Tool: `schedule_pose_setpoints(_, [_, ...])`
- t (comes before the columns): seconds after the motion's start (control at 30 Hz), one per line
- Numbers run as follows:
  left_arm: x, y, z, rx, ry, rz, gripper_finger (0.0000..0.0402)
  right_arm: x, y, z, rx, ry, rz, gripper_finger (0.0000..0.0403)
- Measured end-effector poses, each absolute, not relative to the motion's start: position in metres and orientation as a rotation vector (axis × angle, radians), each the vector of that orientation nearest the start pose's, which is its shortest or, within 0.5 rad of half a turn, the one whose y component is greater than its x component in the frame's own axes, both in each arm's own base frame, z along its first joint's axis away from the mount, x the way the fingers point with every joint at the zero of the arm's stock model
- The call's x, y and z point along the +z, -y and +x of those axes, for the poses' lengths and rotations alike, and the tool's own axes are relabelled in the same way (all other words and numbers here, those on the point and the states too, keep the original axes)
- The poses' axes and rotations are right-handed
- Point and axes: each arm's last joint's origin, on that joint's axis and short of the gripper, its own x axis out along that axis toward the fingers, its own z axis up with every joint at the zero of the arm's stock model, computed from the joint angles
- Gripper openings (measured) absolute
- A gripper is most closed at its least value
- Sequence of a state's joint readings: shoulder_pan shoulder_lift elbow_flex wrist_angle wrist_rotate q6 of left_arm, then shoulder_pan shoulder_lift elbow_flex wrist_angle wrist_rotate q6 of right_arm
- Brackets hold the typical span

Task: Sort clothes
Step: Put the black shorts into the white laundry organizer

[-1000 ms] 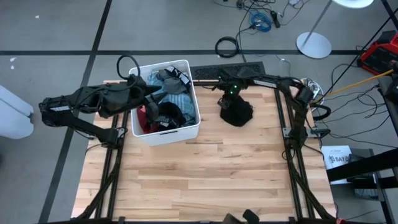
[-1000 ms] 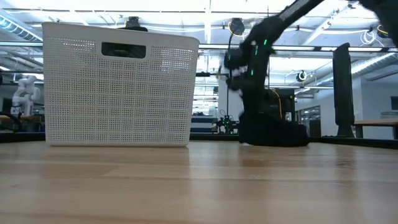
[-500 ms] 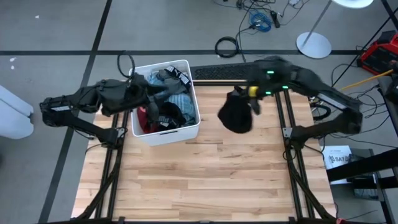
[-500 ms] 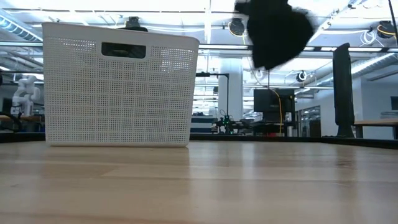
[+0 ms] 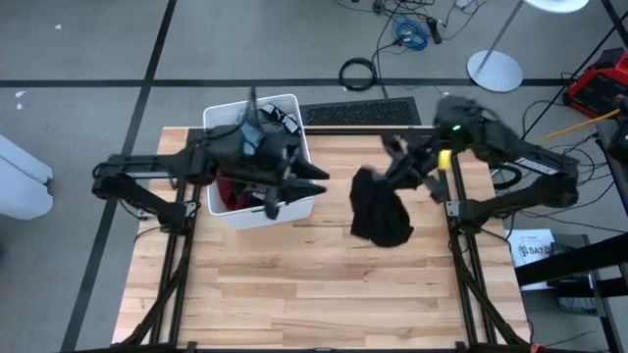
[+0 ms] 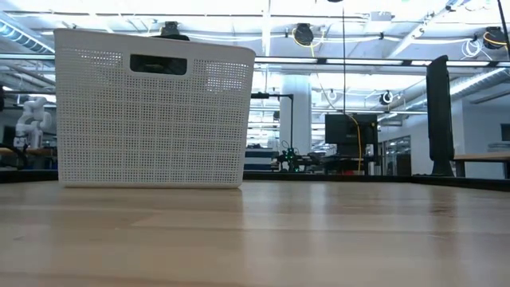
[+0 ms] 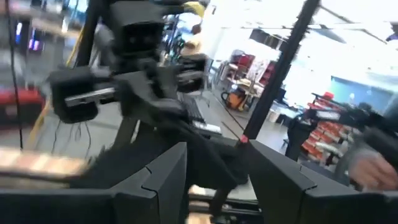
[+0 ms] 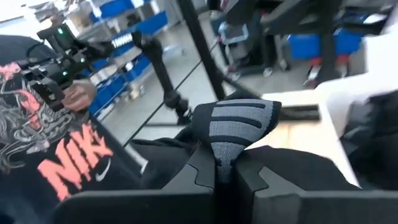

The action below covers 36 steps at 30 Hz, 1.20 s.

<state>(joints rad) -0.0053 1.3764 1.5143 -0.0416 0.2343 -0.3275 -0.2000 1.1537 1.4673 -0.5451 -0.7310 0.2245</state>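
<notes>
A black garment (image 5: 379,212) hangs in the air over the table's far right part, with my right gripper (image 5: 394,169) shut on it. In the right wrist view a black-and-grey striped piece of it (image 8: 235,127) stands above the shut fingers. More clothes (image 5: 228,186), red and dark, lie in the white bin (image 5: 218,110) at the far left. My left gripper (image 5: 312,182) reaches level across the bin toward the hanging garment. It is open (image 7: 214,186) with nothing between its fingers. The low view shows only the bin (image 6: 151,119). My right gripper pinches the garment's black-and-grey striped piece (image 8: 231,149) between its two shut fingers. The fingers lie nearly level and point toward the table's left. The rest of the garment hangs slack below them, lifted clear of the table.
The wooden table (image 5: 314,294) has free room across its near half. A black grate (image 5: 358,113) lies along the far edge. A person in a dark printed shirt (image 8: 62,155) stands beside the table.
My right gripper has risen from the table's far part and come somewhat toward the near edge, turning level; the black garment has been lifted clear and hangs below it. My left gripper has swung from above the bin toward the table's right, tipping up to level.
</notes>
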Motion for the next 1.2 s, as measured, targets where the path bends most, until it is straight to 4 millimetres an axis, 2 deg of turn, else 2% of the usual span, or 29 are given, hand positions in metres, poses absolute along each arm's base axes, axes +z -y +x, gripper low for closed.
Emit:
schedule_pose_setpoints(0.13, [0.454,0.002,0.313,-0.246,0.005,-0.422,0.0175,0.441,0.013,0.241,0.559,-0.346,0.341,0.0005])
schedule_pose_setpoints(0.27, [0.446,0.003,0.32,-0.269,-0.039,-0.426,0.0175,0.428,0.003,0.262,0.611,-0.401,0.35,0.0005])
schedule_pose_setpoints(0.47, [0.428,0.002,0.327,-0.29,-0.183,-0.453,0.0175,0.421,-0.01,0.281,0.706,-0.396,0.34,0.0004])
schedule_pose_setpoints(0.6, [0.414,0.004,0.326,-0.271,-0.321,-0.475,0.0175,0.433,-0.016,0.282,0.82,-0.28,0.302,0.0004])
schedule_pose_setpoints(0.7, [0.412,0.004,0.325,-0.295,-0.349,-0.47,0.0175,0.438,-0.018,0.278,0.834,-0.246,0.287,0.0004])
schedule_pose_setpoints(0.9, [0.429,0.011,0.31,-0.469,-0.292,-0.445,0.0175,0.442,-0.017,0.274,0.817,-0.233,0.292,0.0004])
schedule_pose_setpoints(1.03, [0.436,0.02,0.307,-0.642,-0.248,-0.385,0.0175,0.449,-0.017,0.274,0.782,-0.16,0.255,0.0004])
schedule_pose_setpoints(1.2, [0.436,0.022,0.307,-0.628,-0.232,-0.338,0.0175,0.459,-0.01,0.275,0.753,-0.056,0.227,0.0004])
